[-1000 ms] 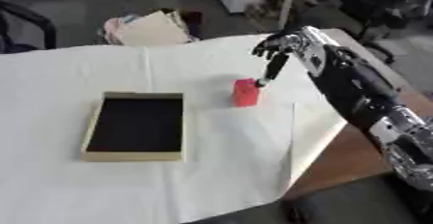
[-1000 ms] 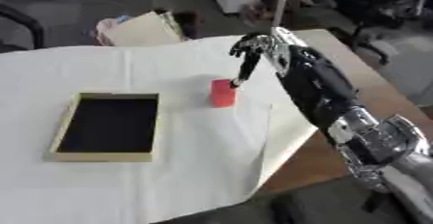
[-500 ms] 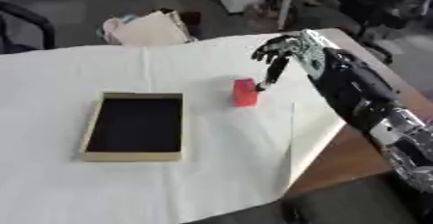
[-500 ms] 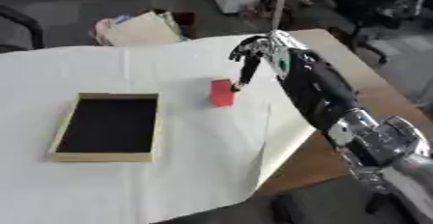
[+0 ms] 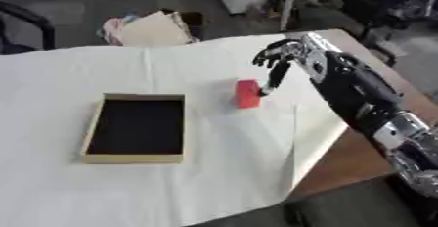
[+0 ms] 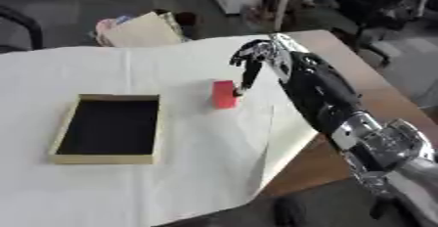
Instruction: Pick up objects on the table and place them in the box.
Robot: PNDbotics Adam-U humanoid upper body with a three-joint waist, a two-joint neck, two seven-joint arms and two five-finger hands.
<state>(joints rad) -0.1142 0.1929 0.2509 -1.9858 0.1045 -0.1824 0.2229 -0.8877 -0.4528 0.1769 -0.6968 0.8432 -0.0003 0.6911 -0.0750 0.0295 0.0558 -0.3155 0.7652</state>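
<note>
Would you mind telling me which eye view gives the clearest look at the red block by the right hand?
The left eye view: the red block shows its broad face with a fingertip of the right hand at its right edge. The right eye view shows the same block nearly alike, a little narrower.

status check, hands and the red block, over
Right hand over the red block, one straight finger down at its right edge, not gripping. Left hand not in view. Box empty, path to it unobstructed.

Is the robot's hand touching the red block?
Touching, it seems. In the left eye view one finger of the right hand reaches down and its tip meets the red block at its upper right edge, with no gap showing.
</note>
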